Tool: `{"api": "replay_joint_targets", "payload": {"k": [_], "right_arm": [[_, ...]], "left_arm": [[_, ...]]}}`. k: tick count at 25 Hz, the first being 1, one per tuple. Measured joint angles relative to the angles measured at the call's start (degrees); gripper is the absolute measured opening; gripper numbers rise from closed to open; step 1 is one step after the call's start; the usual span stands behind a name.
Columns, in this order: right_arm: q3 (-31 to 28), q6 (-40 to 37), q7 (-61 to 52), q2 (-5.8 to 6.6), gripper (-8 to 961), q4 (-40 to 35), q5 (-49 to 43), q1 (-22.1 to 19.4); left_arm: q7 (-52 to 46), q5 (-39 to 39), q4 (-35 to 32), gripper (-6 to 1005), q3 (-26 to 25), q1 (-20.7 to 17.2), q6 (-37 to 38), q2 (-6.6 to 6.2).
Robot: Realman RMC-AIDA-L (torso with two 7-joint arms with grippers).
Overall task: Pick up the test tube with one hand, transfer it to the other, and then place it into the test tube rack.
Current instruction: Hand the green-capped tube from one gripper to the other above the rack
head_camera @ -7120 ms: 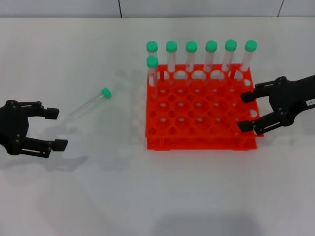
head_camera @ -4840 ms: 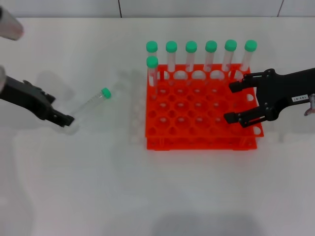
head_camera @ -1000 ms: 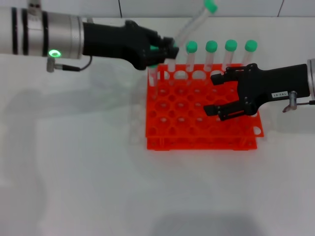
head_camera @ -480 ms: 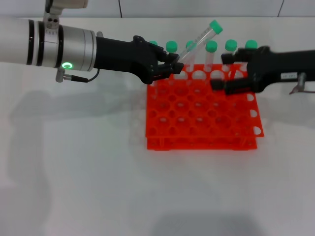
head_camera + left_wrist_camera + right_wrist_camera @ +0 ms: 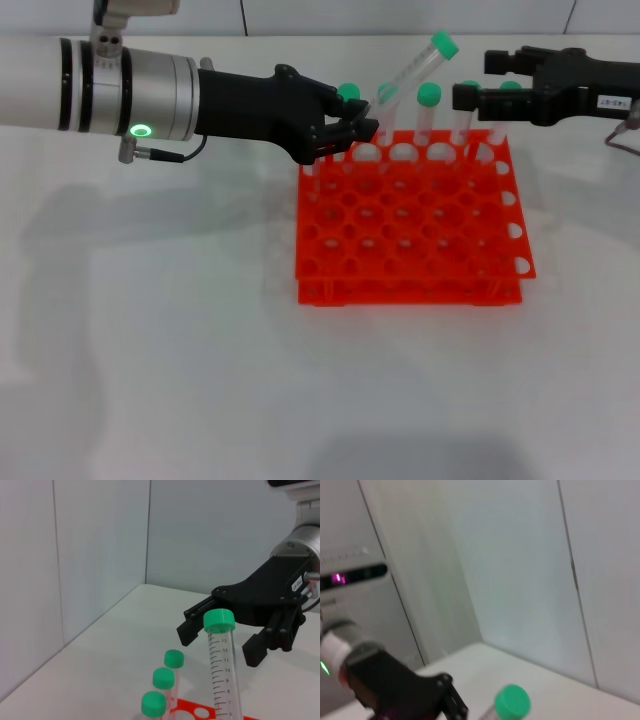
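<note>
White table under a pale panelled wall along the top of the head view. Upper centre: orange-red test tube rack, with a row of green-capped tubes standing along its far edge.

From the upper left, left gripper reaching over the rack's far-left corner, fingers closed on the lower end of the test tube. Tube held in the air, tilted, green cap up and toward the right, above the standing row; touching neither table nor rack.

Upper right: right gripper, white label on its side, fingers spread, gripping nothing. Half a second ago lower, over the rack's far-right rows, level with the standing caps; now risen and drawn back to the frame's top right, at the height of the raised cap and just beside it. Tube itself lifted slightly as well. In the left wrist view, right gripper seen just behind the cap, spread fingers to either side, no contact visible. In the right wrist view, only the cap low in the middle, with the left gripper's black body in the lower left corner.

Meaning for the task: pickup done, both grippers lined up for the hand-over. Probably next: advance of the open fingers around the capped end, closing, then release by the left. Placing in the rack not yet begun.
</note>
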State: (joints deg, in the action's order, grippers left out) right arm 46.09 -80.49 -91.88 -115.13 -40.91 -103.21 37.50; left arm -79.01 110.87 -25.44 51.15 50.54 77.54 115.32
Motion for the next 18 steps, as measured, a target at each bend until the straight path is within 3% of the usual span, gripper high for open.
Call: {"api": "replay_joint_targets", "payload": {"k": [9, 18], "right_arm": [[0.3, -2.0, 9.9, -0.15, 870, 15.3, 14.2, 1.1], [1.5, -3.1, 22.5, -1.09, 869, 28.6, 25.6, 3.5]], "left_arm": [[1.1, -0.1, 0.0, 236, 0.3, -0.1, -1.4, 0.80], [1.5, 0.1, 0.1, 242, 0.4, -0.1, -2.3, 1.32]]}}
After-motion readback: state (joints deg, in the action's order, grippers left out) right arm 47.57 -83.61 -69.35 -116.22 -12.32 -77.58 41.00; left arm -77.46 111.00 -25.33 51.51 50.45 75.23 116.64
